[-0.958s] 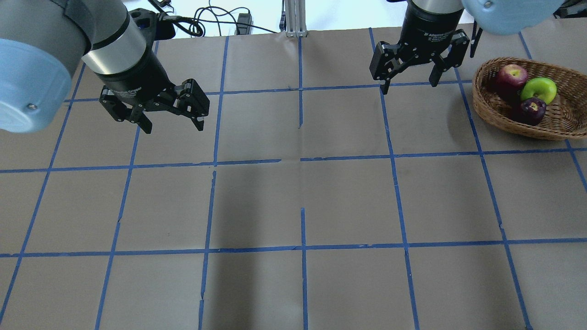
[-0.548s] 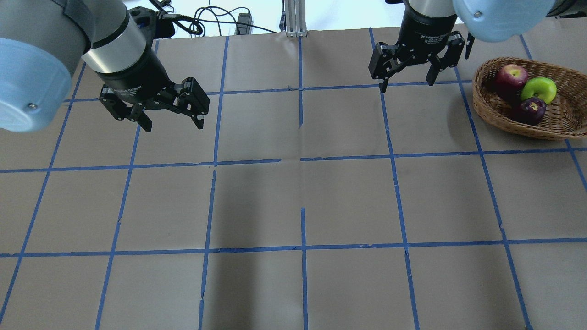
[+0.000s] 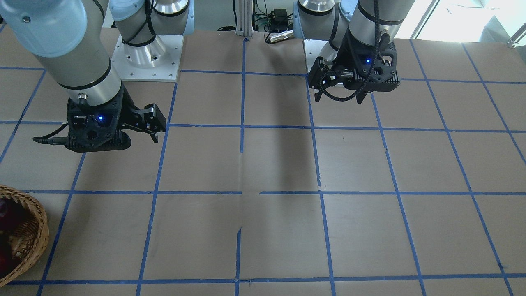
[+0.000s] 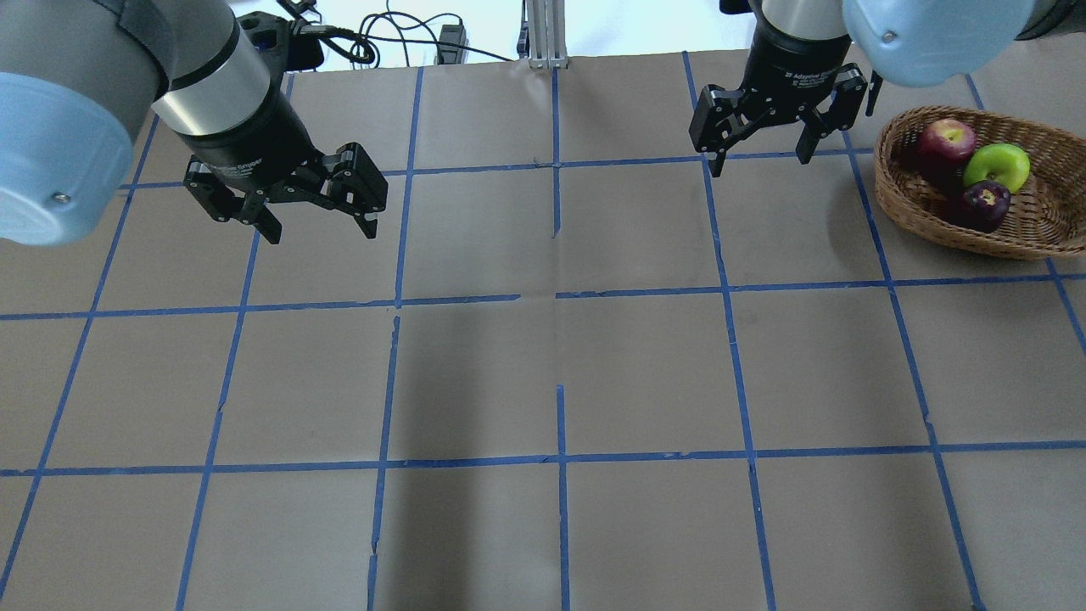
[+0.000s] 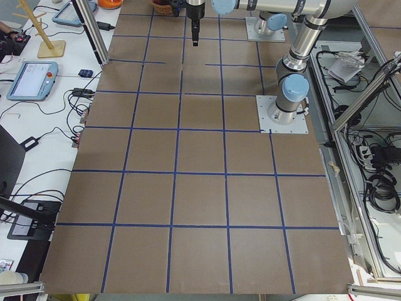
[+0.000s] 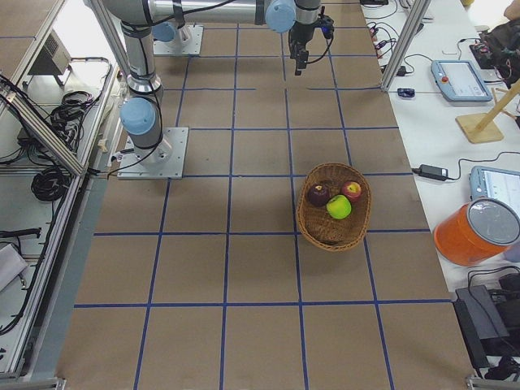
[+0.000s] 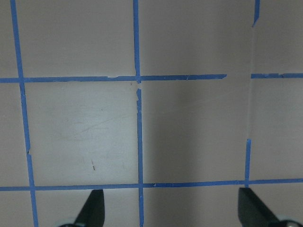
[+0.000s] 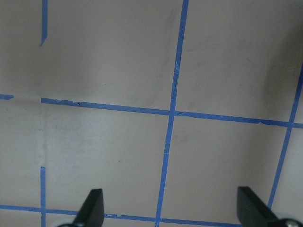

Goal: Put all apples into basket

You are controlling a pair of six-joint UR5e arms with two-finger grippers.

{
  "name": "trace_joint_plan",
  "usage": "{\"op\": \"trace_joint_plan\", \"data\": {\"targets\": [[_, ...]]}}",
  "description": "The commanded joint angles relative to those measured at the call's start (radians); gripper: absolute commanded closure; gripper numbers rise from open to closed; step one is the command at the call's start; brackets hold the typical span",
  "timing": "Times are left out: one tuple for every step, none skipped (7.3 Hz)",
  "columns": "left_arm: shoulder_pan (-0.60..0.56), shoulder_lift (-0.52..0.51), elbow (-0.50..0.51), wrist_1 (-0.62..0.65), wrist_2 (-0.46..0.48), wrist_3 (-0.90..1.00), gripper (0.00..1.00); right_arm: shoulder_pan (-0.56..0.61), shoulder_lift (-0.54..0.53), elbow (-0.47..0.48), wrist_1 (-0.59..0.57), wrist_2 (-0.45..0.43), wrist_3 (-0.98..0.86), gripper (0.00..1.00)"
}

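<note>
The wicker basket (image 4: 891, 199) stands at the table's far right. All three apples lie inside it: the streaky red apple (image 4: 948, 140), the lime green apple (image 4: 997, 165) and the dark maroon apple (image 4: 987, 202). They also show in the exterior right view, inside the basket (image 6: 312, 229). My right gripper (image 4: 761, 161) is open and empty, hovering above the table just left of the basket. My left gripper (image 4: 321, 231) is open and empty over the far left of the table. Both wrist views show only bare paper between the open fingertips (image 7: 94, 208) (image 8: 94, 208).
Brown paper with a blue tape grid (image 4: 560, 293) covers the table. Cables (image 4: 399, 38) and a metal post (image 4: 543, 34) lie beyond the far edge. In the front-facing view the basket (image 3: 31, 242) is at the bottom left corner.
My right gripper has shifted only slightly beside the basket and stays open. My left gripper and the apples have not moved.
</note>
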Motion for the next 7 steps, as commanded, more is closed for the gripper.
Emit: {"op": "trace_joint_plan", "data": {"targets": [[0.0, 0.0, 0.0, 0.0, -0.001, 0.0, 0.0, 0.0, 0.001, 0.003, 0.0, 0.0, -0.003, 0.0], [-0.002, 0.0, 0.0, 0.0, 0.001, 0.0, 0.0, 0.001, 0.0, 0.016, -0.005, 0.0, 0.002, 0.0], [0.0, 0.0, 0.0, 0.0, -0.001, 0.0, 0.0, 0.0, -0.002, 0.021, -0.009, -0.001, -0.003, 0.0], [0.0, 0.0, 0.0, 0.0, -0.001, 0.0, 0.0, 0.001, -0.002, 0.026, -0.011, -0.001, -0.006, 0.0], [-0.002, 0.0, 0.0, 0.0, -0.001, 0.0, 0.0, 0.0, 0.0, 0.038, -0.022, 0.0, -0.004, 0.0], [0.0, 0.0, 0.0, 0.0, -0.001, 0.0, 0.0, 0.0, -0.002, 0.041, -0.02, -0.003, -0.006, 0.0], [0.0, 0.0, 0.0, 0.0, -0.001, 0.0, 0.0, -0.003, 0.0, 0.041, -0.023, -0.002, -0.007, 0.0]]}}
